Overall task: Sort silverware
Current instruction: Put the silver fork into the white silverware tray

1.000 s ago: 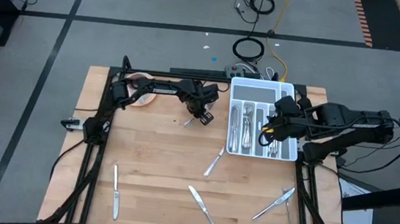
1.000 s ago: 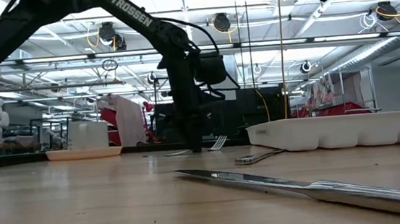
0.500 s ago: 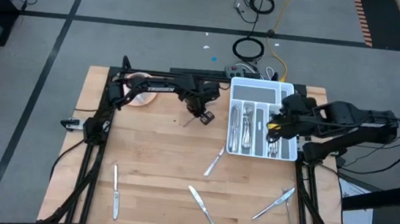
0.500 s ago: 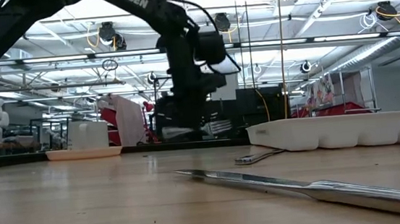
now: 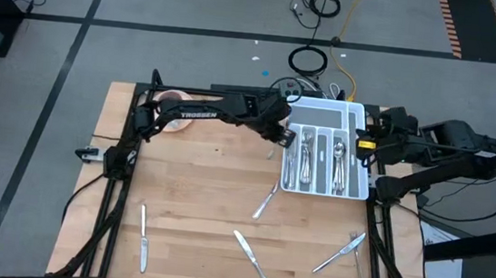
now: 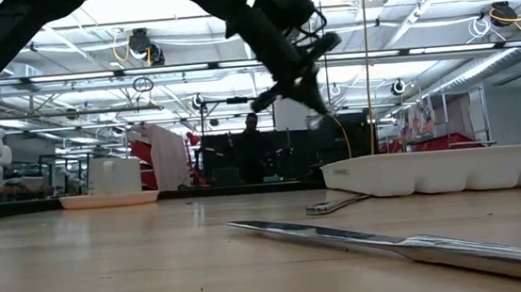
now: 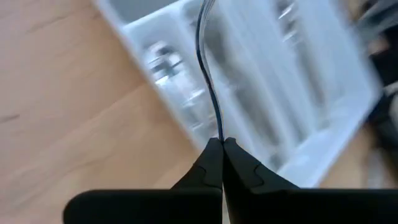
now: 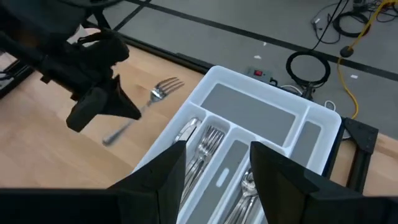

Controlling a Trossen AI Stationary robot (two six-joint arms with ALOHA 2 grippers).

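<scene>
As seen from above: left gripper (image 5: 283, 135) clamps a fork (image 5: 285, 141) at the tray's (image 5: 326, 106) left edge; right gripper (image 5: 363, 146) sits parted at its right edge.
Table: knives (image 5: 143, 236) scattered.
Low view: fork (image 6: 319, 112) aloft.
Left wrist: fingers (image 7: 211, 163) pinch fork (image 7: 208, 74).
Right wrist: fingers (image 8: 165, 171) apart over tray (image 8: 255, 112); fork (image 8: 163, 88) beside it.
</scene>
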